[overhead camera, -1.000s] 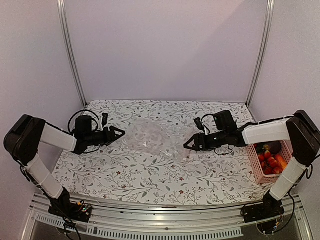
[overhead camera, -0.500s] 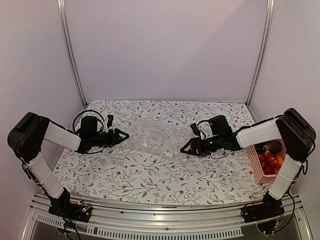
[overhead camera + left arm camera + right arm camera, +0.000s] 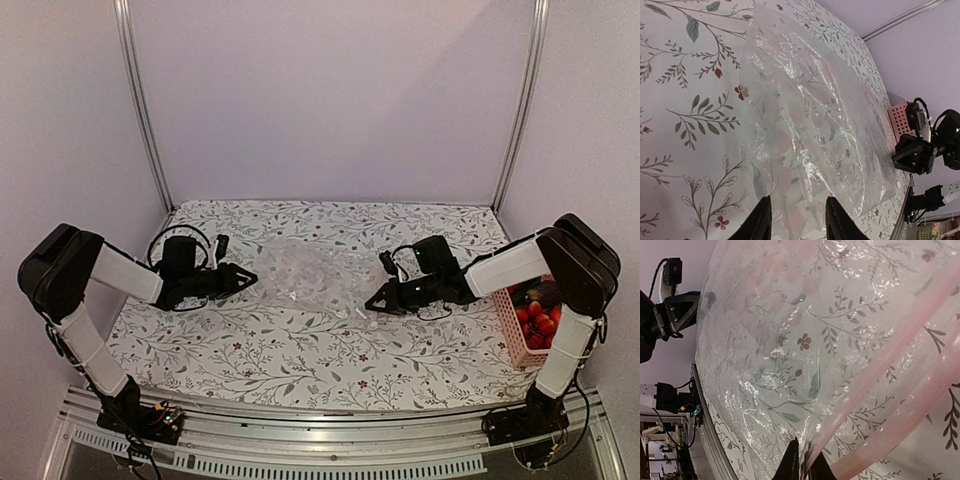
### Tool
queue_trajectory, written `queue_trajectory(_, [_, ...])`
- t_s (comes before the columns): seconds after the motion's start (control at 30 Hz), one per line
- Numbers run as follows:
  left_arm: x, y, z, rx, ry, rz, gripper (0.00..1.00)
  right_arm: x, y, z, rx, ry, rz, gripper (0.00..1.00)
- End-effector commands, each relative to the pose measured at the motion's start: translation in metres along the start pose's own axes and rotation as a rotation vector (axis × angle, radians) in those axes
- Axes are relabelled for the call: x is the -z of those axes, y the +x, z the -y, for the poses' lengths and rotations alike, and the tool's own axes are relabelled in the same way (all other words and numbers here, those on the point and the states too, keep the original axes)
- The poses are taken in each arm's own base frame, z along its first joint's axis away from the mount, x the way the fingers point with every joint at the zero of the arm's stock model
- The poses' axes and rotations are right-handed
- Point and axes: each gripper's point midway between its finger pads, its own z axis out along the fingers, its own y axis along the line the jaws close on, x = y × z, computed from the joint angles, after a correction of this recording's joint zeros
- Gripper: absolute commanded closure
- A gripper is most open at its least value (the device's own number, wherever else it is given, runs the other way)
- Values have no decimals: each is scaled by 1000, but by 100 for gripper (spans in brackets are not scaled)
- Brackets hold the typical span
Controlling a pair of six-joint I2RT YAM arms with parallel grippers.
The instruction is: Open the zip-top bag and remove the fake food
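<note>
The clear, crinkly zip-top bag (image 3: 305, 272) lies flat on the floral cloth in the middle, and nothing shows inside it. The fake food (image 3: 537, 318), red and orange pieces, sits in the pink basket (image 3: 512, 338) at the right. My left gripper (image 3: 250, 277) is at the bag's left edge. In its wrist view the left gripper (image 3: 797, 222) stands open, and the bag's film (image 3: 810, 115) runs between the fingertips (image 3: 761, 221). My right gripper (image 3: 372, 304) is at the bag's right edge. In its wrist view the right gripper (image 3: 804, 465) is shut on the bag's pink zip strip (image 3: 890, 405).
The pink basket (image 3: 899, 117) stands near the table's right edge, beside my right forearm. Metal frame posts (image 3: 140, 100) rise at the back corners, and a rail (image 3: 320, 415) runs along the near edge. The left wrist view shows the right arm (image 3: 920, 150) across the bag.
Both grippers moved inward to the bag's edges. The right jaws closed on the zip strip. The left jaws narrowed around the film.
</note>
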Motion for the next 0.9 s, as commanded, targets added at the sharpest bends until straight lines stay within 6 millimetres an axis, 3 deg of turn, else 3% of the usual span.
queue_trajectory(0.0, [-2,19,-5,21,9,-40,66,-5,6,13,-7,38,-2,100])
queue_trajectory(0.1, [-4,25,-9,37,5,-62,68,-3,8,19,-16,54,-1,100])
queue_trajectory(0.2, [-3,33,-15,52,-4,-82,75,1,9,26,-22,71,6,100])
queue_trajectory(0.33, [2,33,-19,48,-33,-76,98,12,10,43,-40,116,29,100])
queue_trajectory(0.37, [4,31,-22,43,-54,-69,100,16,11,49,-45,134,35,100])
queue_trajectory(0.5, [10,18,-29,8,-118,-42,100,25,11,70,-40,218,57,100])
queue_trajectory(0.63, [-2,14,-19,-34,-122,-70,100,20,2,75,-3,245,52,100])
queue_trajectory(0.83, [-15,20,-28,-31,-191,-129,100,12,-16,89,46,330,42,100])
queue_trajectory(0.87, [-14,24,-32,-46,-230,-149,100,11,-16,93,58,346,36,96])
